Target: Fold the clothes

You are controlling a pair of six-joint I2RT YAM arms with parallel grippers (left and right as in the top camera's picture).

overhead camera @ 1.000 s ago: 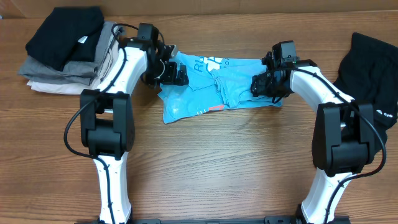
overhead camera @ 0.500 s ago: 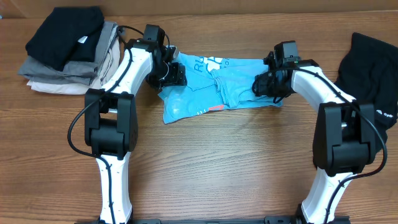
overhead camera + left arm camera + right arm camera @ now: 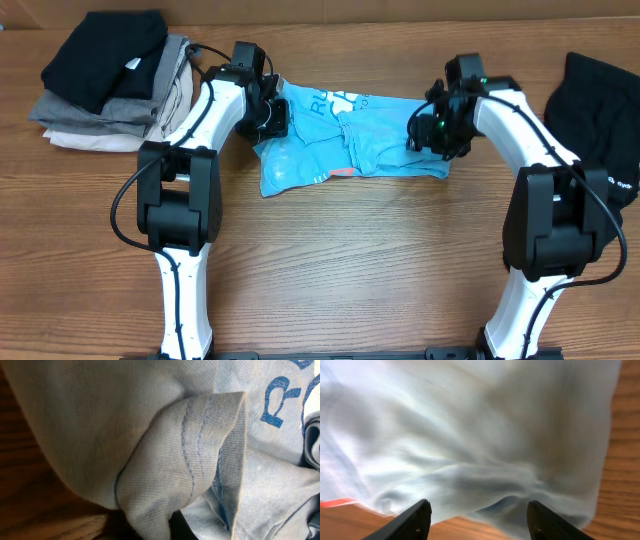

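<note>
The light blue T-shirt (image 3: 305, 165) lies crumpled and bunched on the wooden table (image 3: 340, 260), toward 12 o'clock from the table's middle, stretched roughly from 9 to 3 o'clock. Blue lettering (image 3: 320, 104) shows on its 11 o'clock part, and a red-pink strip (image 3: 343, 172) sits near its 6 o'clock edge. Up close, a double-stitched hem (image 3: 200, 440) is folded back on itself. The black garment (image 3: 595, 110) lies loose at 3 o'clock, cut by the frame's edge, with a small white logo (image 3: 622, 184) at its 5 o'clock corner.
</note>
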